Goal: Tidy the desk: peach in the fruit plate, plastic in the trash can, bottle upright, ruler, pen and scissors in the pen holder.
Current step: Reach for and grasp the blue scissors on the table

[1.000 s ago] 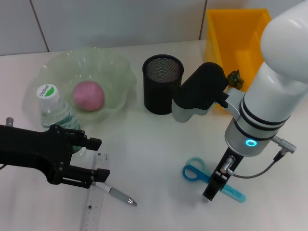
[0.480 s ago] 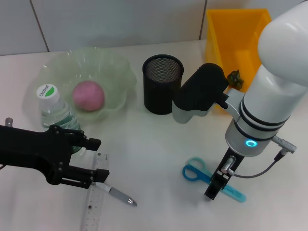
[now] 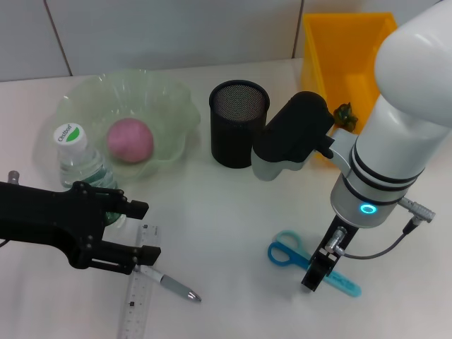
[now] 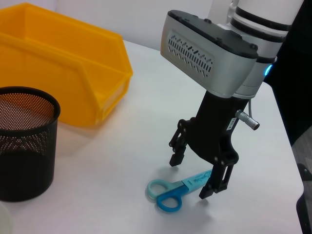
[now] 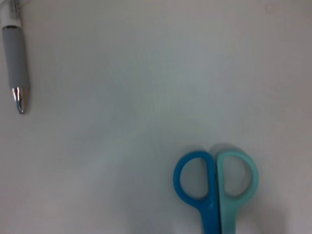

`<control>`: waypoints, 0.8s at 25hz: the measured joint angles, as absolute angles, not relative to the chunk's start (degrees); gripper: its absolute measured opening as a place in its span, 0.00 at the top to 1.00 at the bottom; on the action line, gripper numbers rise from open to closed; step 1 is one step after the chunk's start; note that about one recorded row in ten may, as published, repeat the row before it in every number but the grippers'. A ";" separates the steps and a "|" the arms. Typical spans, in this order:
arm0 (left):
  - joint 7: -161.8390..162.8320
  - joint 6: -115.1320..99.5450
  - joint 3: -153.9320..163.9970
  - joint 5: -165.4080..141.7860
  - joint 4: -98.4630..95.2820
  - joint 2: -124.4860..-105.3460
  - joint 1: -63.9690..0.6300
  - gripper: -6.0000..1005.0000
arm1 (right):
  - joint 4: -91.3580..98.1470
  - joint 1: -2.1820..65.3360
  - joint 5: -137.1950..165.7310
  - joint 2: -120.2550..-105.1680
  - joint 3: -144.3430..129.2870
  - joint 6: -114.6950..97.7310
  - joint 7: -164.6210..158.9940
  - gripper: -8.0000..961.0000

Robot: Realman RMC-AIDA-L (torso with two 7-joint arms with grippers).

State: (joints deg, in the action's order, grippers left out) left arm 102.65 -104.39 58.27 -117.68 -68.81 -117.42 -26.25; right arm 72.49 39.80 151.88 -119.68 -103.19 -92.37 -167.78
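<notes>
One pair of blue-and-teal plastic scissors (image 3: 311, 263) lies flat on the white counter (image 3: 226, 212), handles toward the left arm, blades under the spread right hand (image 4: 195, 173). Pink peach (image 3: 130, 140) sits in green glass plate (image 3: 176, 106). Left hand (image 3: 145, 233) spread, parked beside ruler (image 3: 138, 293).

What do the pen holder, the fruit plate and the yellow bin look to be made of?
Pen holder: black metal mesh, probably; the fine grid shows through its wall, matte finish.
Fruit plate: translucent pale green, wavy rim, glossy; glass or clear plastic, cannot tell which.
Yellow bin: moulded plastic by its look, opaque, smooth, with a slight sheen and thick rolled edges.
</notes>
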 joint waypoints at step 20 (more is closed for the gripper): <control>102.65 -104.23 58.23 -117.68 -68.82 -117.42 -26.24 0.22 | 72.20 39.84 151.63 -119.61 -104.07 -92.43 -167.77 0.16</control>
State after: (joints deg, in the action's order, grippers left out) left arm 102.65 -104.23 58.23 -117.68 -68.82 -117.42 -26.24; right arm 72.20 39.84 151.63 -119.61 -104.07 -92.43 -167.77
